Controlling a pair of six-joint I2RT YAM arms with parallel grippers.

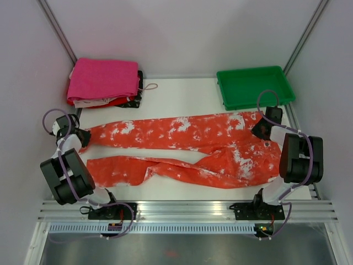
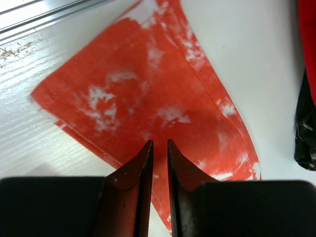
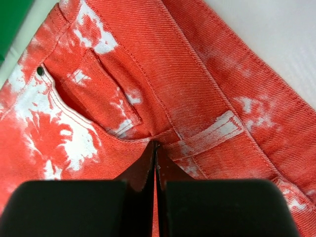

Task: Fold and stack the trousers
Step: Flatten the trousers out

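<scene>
The orange-red, white-blotched trousers (image 1: 182,132) lie spread flat across the table, waist to the right and both legs running left. My left gripper (image 1: 84,137) is at the cuff of the far leg. In the left wrist view its jaws (image 2: 160,142) are drawn in to a narrow slit, tips just above the cuff cloth (image 2: 148,89). My right gripper (image 1: 261,128) sits at the waist's far corner. The right wrist view shows it (image 3: 156,144) shut, a sliver of cloth between its fingers, beside a belt loop (image 3: 217,129) and a pocket (image 3: 89,89).
A folded magenta-pink cloth (image 1: 103,79) tops a small pile of clothes at the back left. A green tray (image 1: 255,86) stands at the back right. An aluminium rail (image 1: 187,208) runs along the near edge. Something black (image 2: 306,133) lies in the clothes pile.
</scene>
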